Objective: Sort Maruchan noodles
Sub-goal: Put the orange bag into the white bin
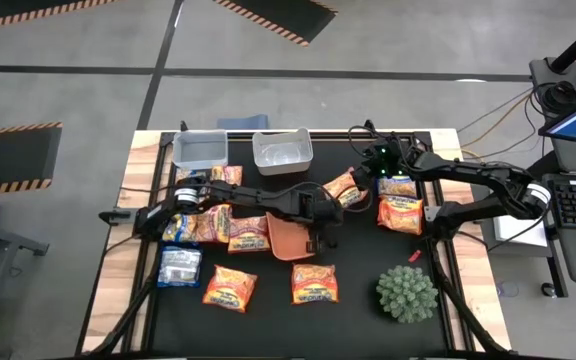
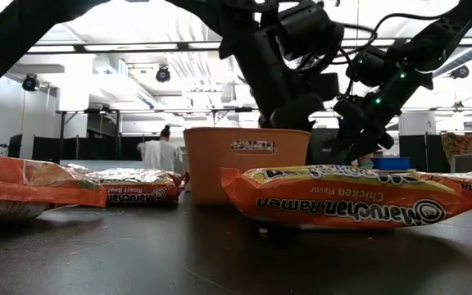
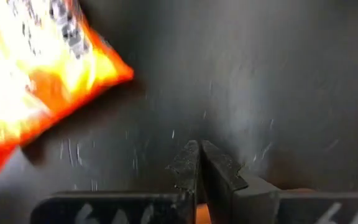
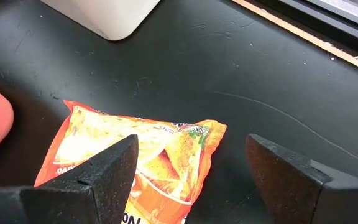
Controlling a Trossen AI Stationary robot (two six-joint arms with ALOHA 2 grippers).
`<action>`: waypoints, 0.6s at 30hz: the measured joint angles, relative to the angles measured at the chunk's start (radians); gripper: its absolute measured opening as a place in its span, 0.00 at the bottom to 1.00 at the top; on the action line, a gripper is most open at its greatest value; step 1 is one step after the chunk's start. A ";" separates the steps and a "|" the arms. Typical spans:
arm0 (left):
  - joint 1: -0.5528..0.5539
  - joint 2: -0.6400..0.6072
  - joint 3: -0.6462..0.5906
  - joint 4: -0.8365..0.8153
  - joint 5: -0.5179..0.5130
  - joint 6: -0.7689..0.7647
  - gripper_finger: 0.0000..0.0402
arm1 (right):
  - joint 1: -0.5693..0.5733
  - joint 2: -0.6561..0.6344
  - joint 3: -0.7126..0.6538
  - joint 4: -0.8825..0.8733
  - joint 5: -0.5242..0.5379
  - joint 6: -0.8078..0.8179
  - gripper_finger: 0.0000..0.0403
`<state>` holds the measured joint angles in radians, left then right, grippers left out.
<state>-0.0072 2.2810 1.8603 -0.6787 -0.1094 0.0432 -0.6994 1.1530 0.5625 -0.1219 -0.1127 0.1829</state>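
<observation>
From above, we see ramen packets spread across the black bench (image 1: pixel 368 310). Most lie in a cluster at centre left (image 1: pixel 230 228), with a pale silvery-blue one (image 1: pixel 179 266) below it and two orange ones (image 1: pixel 230 288) (image 1: pixel 314 284) lower in the frame. Another orange packet (image 1: pixel 400 213) lies right of centre. Two clear bins (image 1: pixel 200 151) (image 1: pixel 282 152) stand side by side at the upper edge, an orange tray (image 1: pixel 290 238) sits mid-frame, and a spiky green ball (image 1: pixel 406 293) rests at lower right.

The left gripper (image 1: pixel 320 238) reaches in from the left to the tray's right edge, its fingers (image 3: pixel 194 171) pressed together with nothing between them; in its wrist view a blurred orange packet (image 3: pixel 36 81) fills the upper left. The right gripper (image 1: pixel 370 182) hangs just right of a tilted orange packet (image 1: pixel 345 188) at upper centre. Its fingers (image 4: pixel 110 171) stand wide apart above that packet (image 4: pixel 138 165), gripping nothing that we can see.

At bench level, a chicken-flavour packet (image 2: pixel 347 197) lies in the foreground before the tray (image 2: pixel 246 162), with both arms overhead. A person (image 2: pixel 162 152) stands far back in the room.
</observation>
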 joint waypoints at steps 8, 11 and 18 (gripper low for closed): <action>-0.014 -0.007 0.000 -0.116 0.017 -0.028 0.00 | 0.000 0.000 0.001 0.000 0.000 0.000 0.71; -0.017 -0.008 0.016 -0.151 0.018 -0.027 0.00 | 0.000 0.000 0.001 0.000 0.000 0.000 0.71; -0.023 -0.008 0.057 -0.208 0.014 -0.007 0.00 | 0.000 0.000 0.001 0.000 0.000 0.001 0.72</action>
<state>-0.0299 2.2726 1.9175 -0.8867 -0.0950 0.0366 -0.6994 1.1530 0.5636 -0.1215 -0.1123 0.1837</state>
